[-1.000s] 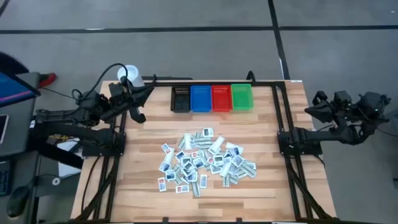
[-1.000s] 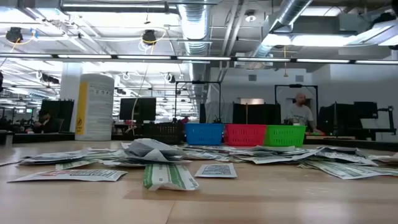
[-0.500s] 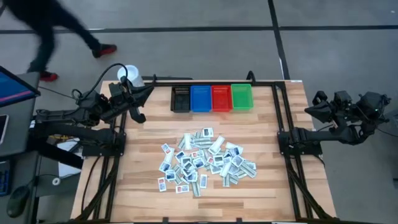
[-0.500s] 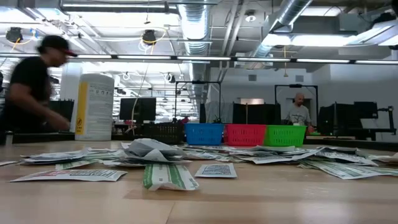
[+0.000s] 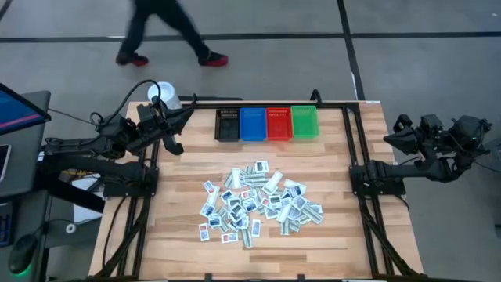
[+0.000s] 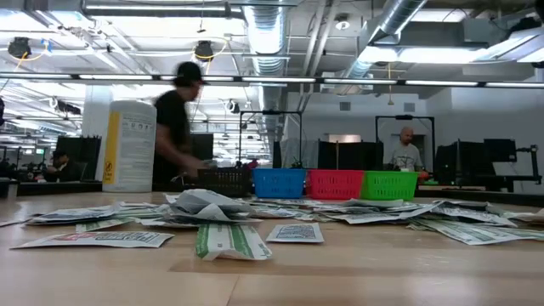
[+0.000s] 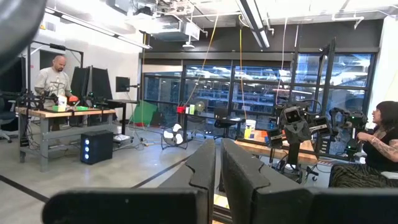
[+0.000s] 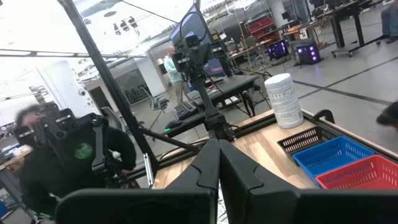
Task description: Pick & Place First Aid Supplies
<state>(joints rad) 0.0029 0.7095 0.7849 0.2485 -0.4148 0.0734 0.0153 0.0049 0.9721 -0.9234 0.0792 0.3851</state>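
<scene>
We see the first aid packets (image 5: 254, 200) heaped mid-desk (image 5: 344, 235), nearer than the four bins (image 5: 267, 123). Our left gripper (image 5: 174, 131) and right gripper (image 5: 397, 133) wait above the desk's back left part and right edge, fingers together, empty.

The first aid supplies (image 5: 257, 200) lie in a loose, overlapping heap on the wooden tabletop (image 5: 344, 231), small flat rectangular packets (white and pale blue, with blue, red or dark marks), mostly lying flat, a few crumpled upward.
</scene>
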